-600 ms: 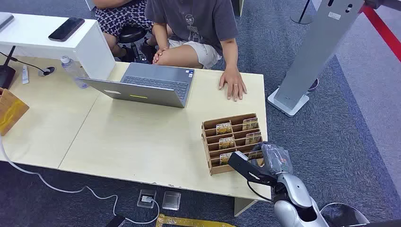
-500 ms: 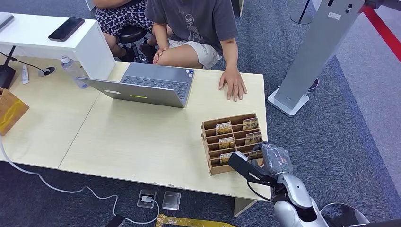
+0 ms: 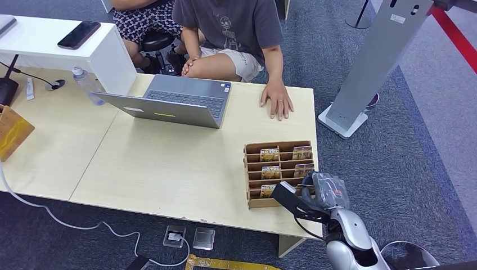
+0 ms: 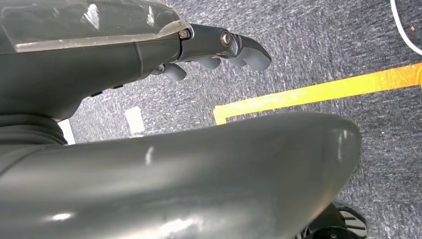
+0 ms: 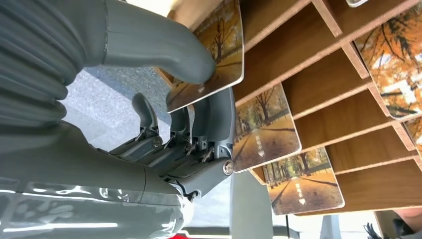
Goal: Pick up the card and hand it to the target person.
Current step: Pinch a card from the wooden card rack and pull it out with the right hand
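Observation:
A wooden card rack (image 3: 275,147) stands at the table's near right corner with autumn-picture cards in its slots. My right hand (image 3: 318,194) is at the rack's near right end. In the right wrist view the thumb (image 5: 164,45) presses on one card (image 5: 221,47) and the fingers (image 5: 209,124) sit behind it, so the card is pinched at the rack's (image 5: 338,74) nearest row. More cards (image 5: 266,127) lie in neighbouring slots. The person (image 3: 230,28) sits across the table, one hand (image 3: 277,101) flat on it. My left hand (image 4: 124,55) hangs over the carpet, holding nothing.
An open laptop (image 3: 180,101) sits mid-table in front of the person. A water bottle (image 3: 87,84) and a white shelf with a phone (image 3: 79,34) are at the far left. A grey stand (image 3: 365,73) rises to the right of the table (image 3: 169,163).
The card rack has turned and slid slightly to the right, now sitting squarer to the table edge. My right hand has stayed at its near right end.

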`<state>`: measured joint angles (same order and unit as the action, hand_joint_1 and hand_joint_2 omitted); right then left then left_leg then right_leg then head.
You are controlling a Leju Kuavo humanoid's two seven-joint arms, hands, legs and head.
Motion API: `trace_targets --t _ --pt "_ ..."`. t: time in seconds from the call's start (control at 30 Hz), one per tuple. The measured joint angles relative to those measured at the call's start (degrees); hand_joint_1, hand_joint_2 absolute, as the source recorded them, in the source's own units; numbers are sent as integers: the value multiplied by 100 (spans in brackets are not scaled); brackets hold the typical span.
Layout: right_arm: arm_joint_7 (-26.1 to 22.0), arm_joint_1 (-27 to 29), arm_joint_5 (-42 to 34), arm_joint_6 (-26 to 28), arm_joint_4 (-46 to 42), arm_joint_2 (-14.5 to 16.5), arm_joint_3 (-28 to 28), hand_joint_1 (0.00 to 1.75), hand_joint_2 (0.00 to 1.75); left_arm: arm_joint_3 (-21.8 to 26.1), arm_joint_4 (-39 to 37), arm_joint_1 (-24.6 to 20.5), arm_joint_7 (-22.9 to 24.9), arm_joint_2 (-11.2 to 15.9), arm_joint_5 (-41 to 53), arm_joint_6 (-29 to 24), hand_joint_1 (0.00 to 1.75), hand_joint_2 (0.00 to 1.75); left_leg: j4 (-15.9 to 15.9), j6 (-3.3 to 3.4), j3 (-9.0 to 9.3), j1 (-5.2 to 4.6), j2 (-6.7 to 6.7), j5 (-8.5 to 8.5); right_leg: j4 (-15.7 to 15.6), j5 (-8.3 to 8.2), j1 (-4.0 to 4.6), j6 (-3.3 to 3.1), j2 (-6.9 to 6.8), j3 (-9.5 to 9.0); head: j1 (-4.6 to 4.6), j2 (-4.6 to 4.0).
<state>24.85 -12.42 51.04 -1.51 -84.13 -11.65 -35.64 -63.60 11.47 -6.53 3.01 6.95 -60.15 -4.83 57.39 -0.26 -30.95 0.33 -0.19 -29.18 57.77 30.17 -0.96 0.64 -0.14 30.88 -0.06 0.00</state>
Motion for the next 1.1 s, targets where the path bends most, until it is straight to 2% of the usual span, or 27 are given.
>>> trace_targets --t 0.77,1.1 --pt "-156 41 108 186 -72 -2 17 154 175 -20 0 2 -61 0 13 -69 0 0 0 0 7 0 2 0 0 -1 0 0 1 -6 2 0" --pt "-212 -29 167 250 -918 -57 177 154 175 -20 0 5 -54 0 -2 -69 0 0 0 0 4 0 2 0 0 -1 0 0 1 -4 -1 0"
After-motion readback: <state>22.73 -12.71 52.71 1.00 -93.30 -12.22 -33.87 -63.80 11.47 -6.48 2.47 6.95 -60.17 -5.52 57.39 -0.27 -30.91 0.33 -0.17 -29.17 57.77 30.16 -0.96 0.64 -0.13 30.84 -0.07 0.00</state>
